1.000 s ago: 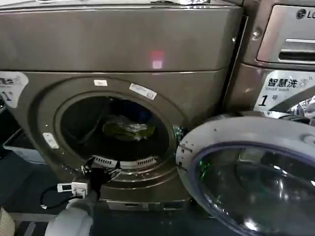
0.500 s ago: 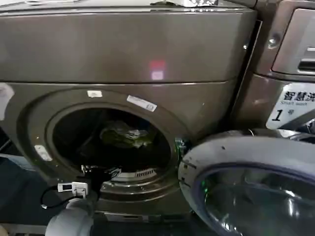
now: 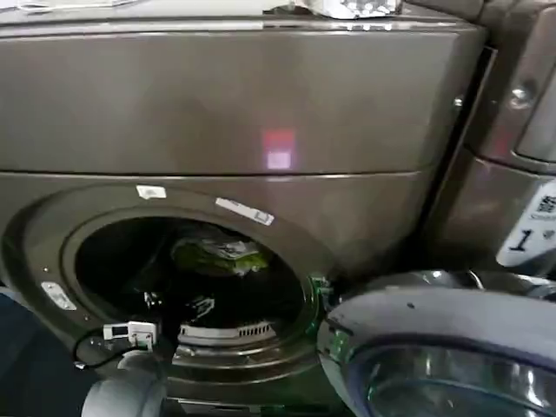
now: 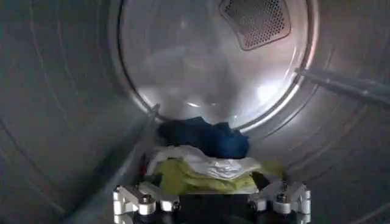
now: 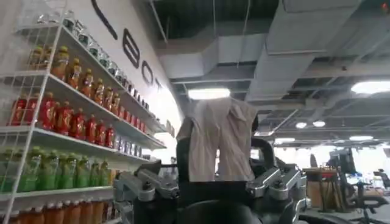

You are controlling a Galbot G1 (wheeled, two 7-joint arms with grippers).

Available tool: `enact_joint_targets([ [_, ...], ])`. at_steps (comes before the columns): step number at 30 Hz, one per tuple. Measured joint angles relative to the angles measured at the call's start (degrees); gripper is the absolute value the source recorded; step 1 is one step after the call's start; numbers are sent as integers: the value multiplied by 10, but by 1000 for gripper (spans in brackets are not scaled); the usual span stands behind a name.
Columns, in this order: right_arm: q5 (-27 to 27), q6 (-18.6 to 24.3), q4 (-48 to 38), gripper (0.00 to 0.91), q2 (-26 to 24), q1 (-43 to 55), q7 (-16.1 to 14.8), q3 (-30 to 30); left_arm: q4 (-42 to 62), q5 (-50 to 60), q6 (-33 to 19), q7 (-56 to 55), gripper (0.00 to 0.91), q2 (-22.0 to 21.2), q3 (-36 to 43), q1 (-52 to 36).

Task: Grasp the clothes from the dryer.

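Inside the dryer (image 3: 261,113), the left gripper (image 4: 210,199) holds its fingers (image 4: 137,198) wide just short of the clothes (image 4: 204,158); it should straddle the heap's middle before closing.

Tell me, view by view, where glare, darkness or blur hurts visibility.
Head view: a pink-white light spot glares on the bronze-brown dryer; its drum is dark around the heap of yellow-green, white and navy clothes. Left wrist view: bright sheen on the drum's back wall, clothes dimly lit beyond the open left gripper. Right wrist view: ceiling lights flare; the right gripper is open and empty, a pale cloth beyond it.
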Motion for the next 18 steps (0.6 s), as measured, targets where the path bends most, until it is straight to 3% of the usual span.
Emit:
enact_joint_targets([
  [5,-1,2,3,907,0,3,0,-6,59,-2,-13,1,907,0,0,-57],
  [18,-1,4,6,907,2,4,0,-9,300,27,-115,8,907,-14,-23,-247],
])
